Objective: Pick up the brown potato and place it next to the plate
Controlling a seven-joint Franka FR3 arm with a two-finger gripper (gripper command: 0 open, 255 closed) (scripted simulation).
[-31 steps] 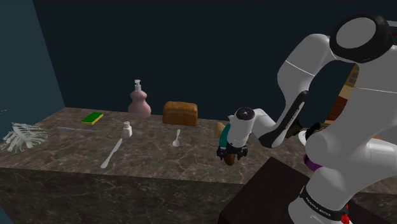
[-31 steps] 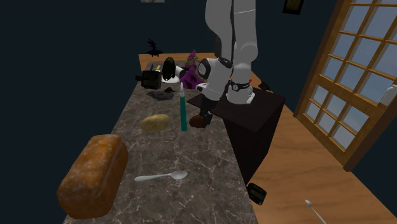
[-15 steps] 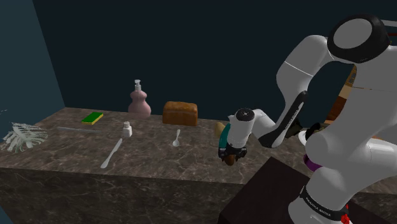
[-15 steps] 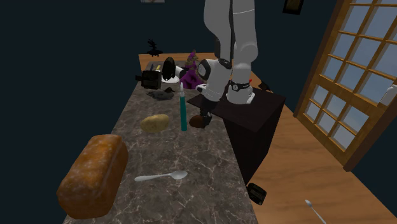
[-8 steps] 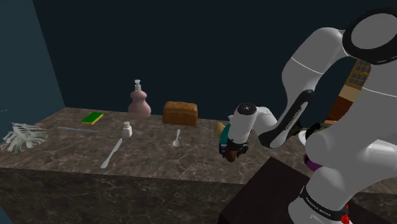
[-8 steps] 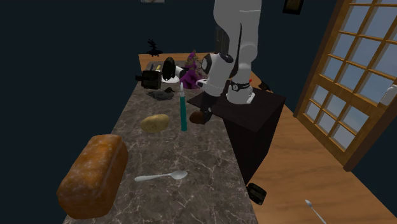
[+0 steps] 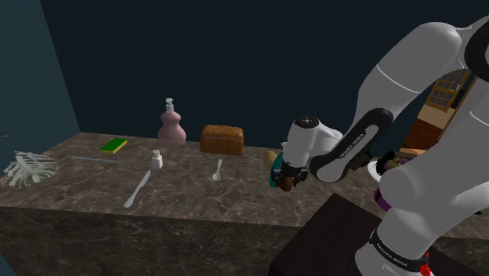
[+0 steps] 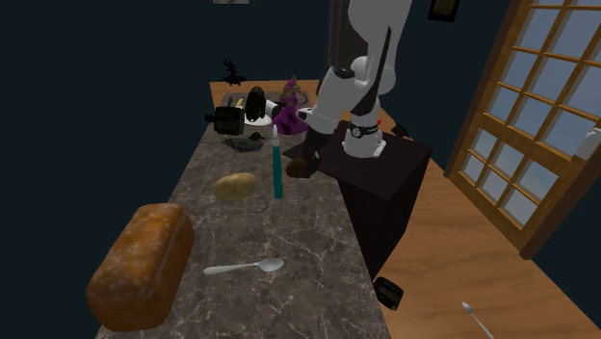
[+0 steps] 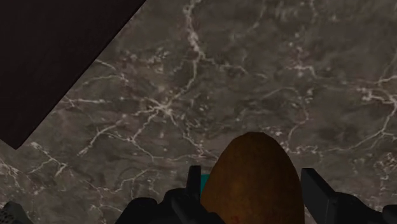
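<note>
Brown egg-shaped potato (image 9: 251, 177) is clamped in your black two-finger claw (image 7: 285, 180) above the dark marbled worktop (image 9: 159, 108); it seems firm but rounded, so hold it across its middle.

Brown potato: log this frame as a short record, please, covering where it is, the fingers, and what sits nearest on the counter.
brown potato: clasped between the fingers, seemingly clear of the counter
fingers: shut on the brown potato, one on each side
nearest things: upright teal bottle, then a yellow potato beside it
further along: spoon, bread loaf
task stage: grasped, not yet placed
</note>
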